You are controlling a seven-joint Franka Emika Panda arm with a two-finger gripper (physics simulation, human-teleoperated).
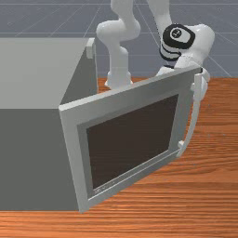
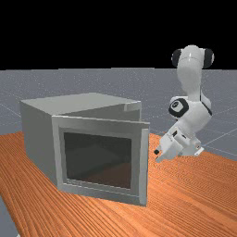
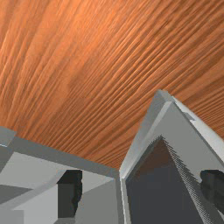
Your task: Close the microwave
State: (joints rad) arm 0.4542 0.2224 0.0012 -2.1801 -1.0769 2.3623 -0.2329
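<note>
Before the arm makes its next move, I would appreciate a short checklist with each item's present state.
1. Door closed against the microwave body: not ok, it stands well open.
2. Gripper on the door's outer side: not ok, the front view has it behind the door, on the inner side.
3. Fingers parted: ok, they stand apart.
4. Gripper on the handle: not ok, the far view shows a gap between them.
5. Door swings freely on its hinge: cannot tell.
</note>
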